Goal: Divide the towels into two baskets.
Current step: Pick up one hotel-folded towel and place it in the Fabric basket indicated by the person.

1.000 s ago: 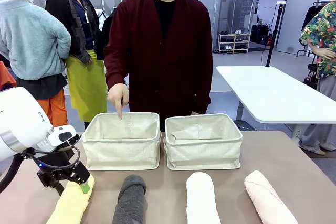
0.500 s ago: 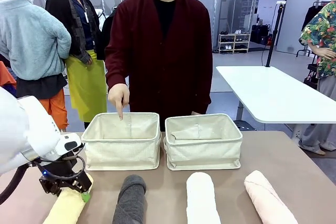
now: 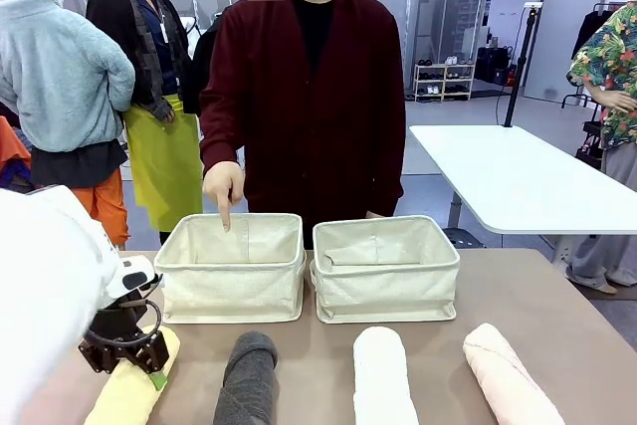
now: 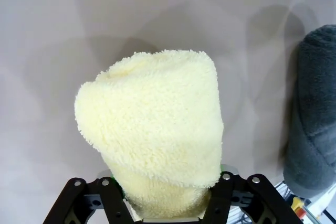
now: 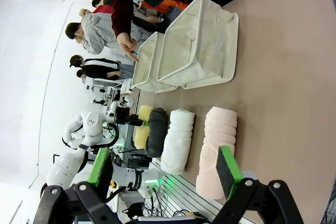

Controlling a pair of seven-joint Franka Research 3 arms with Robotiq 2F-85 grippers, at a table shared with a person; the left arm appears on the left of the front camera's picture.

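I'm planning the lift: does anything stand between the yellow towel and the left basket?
Nothing lies between the yellow towel, held by the left gripper, and the left basket. The person's hand points down over its far rim.

Open lab hall, glass partitions (image 3: 408,7), white worktable (image 3: 518,186), shelf rack (image 3: 444,82)

yellow towel (image 3: 124,397): roll at table (image 3: 557,296) near-left corner, clamped in left gripper (image 3: 129,365) | grey towel (image 3: 246,377), white towel (image 3: 383,377), pink towel (image 3: 508,375): rolls apart along near edge | left basket (image 3: 231,291), right basket (image 3: 386,291): cream canvas, upright, side by side along far edge
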